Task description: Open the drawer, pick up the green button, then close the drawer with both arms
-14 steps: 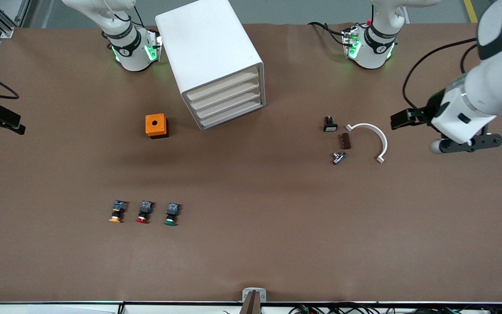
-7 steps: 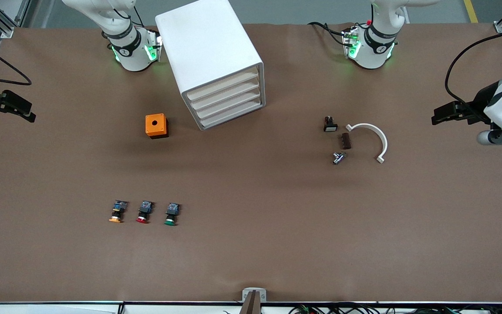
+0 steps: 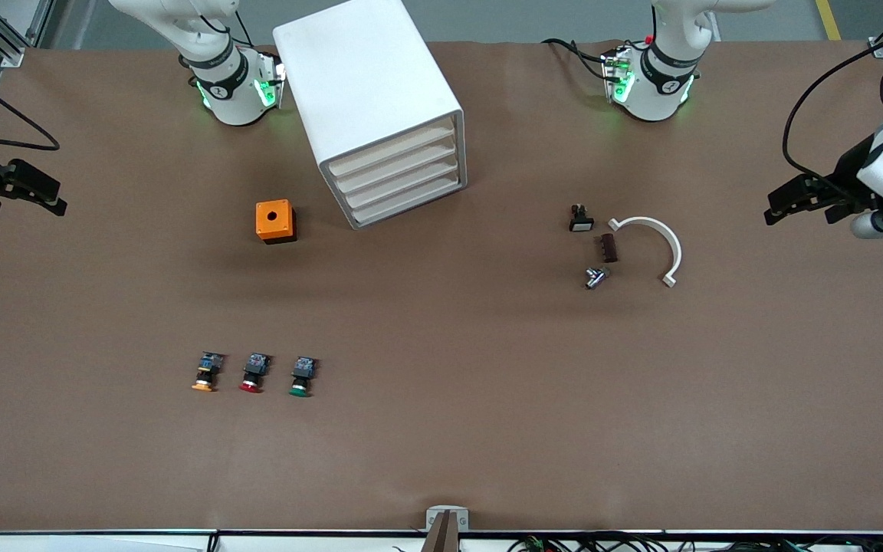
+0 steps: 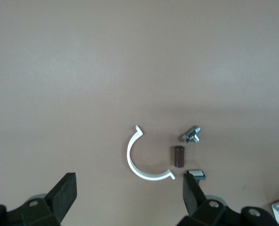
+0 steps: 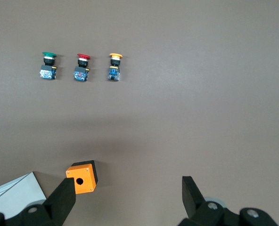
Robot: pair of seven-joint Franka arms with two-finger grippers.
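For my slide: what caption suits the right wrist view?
Open right claw above three buttons and an orange box.

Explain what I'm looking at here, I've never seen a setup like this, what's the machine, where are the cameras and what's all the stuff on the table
These are two white robot arms bolted along one edge of a brown table. The wide picture comes from a high camera facing them; the other two come from cameras on each arm's wrist, looking down past its black fingers. The left gripper hangs open over its end of the table, and the right gripper hangs open over the other end. Neither holds anything.

On the table: a white cabinet with four shut drawers, an orange box beside it, and, nearer the front camera, three push buttons in a row, the green button beside a red-capped button and an orange-capped button. Toward the left arm's end lie a white curved clip and a few small parts.
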